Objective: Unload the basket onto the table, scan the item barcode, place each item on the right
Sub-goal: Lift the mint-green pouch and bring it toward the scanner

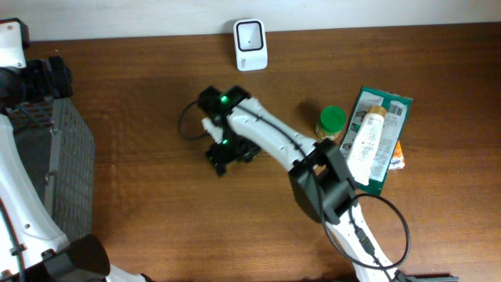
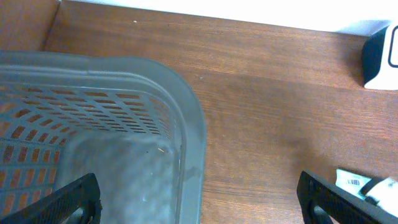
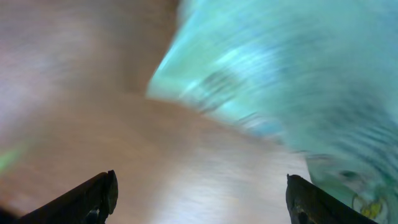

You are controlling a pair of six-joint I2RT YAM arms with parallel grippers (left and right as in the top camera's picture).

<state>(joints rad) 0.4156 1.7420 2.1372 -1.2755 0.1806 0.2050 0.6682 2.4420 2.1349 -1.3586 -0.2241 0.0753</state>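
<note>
The white barcode scanner [image 1: 250, 43] stands at the table's far edge; the left wrist view catches its edge [image 2: 379, 56]. Possible items lie in a heap at the right: a green printed pack [image 1: 391, 117], a white bottle [image 1: 366, 141] on top of it, and a green-lidded jar [image 1: 331, 121]. My right gripper [image 1: 225, 153] hangs over a teal packet mid-table, well left of the heap. Its jaws [image 3: 202, 199] are open with nothing between them, and a blurred teal printed shape [image 3: 292, 74] fills that view's upper right. My left gripper [image 2: 199, 205] is wide open and empty over the basket corner.
A grey perforated basket [image 1: 66, 157] takes up the left side of the table; its rim [image 2: 186, 118] shows in the left wrist view. An orange pack [image 1: 398, 159] pokes out from under the green one. A black cable [image 1: 188, 121] loops beside the right wrist.
</note>
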